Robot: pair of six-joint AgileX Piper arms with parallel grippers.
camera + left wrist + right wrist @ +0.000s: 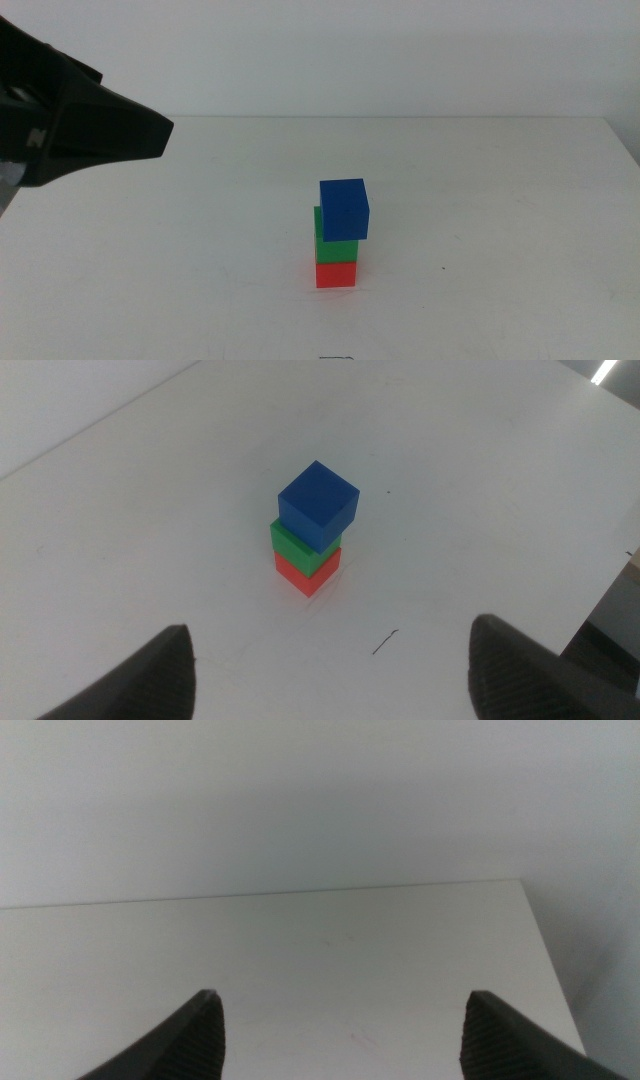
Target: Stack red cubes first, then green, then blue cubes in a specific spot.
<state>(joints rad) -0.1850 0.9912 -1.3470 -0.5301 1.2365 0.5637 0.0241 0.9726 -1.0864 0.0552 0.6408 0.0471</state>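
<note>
The red cube (335,273) stands on the white tabletop (480,200) with the green cube (334,247) on it and the blue cube (344,209) on top, shifted a little to the right and turned. The stack also shows in the left wrist view: the red cube (306,571), the green cube (300,546), the blue cube (318,503). My left gripper (330,670) is open and empty, raised well away to the left of the stack; its arm (70,120) shows at the middle view's upper left. My right gripper (340,1030) is open and empty, out of the middle view.
The table's far edge (400,117) meets a plain white wall. The right wrist view shows bare tabletop (330,960), its far and right edges, and the wall. A short dark mark (385,642) lies on the table near the stack.
</note>
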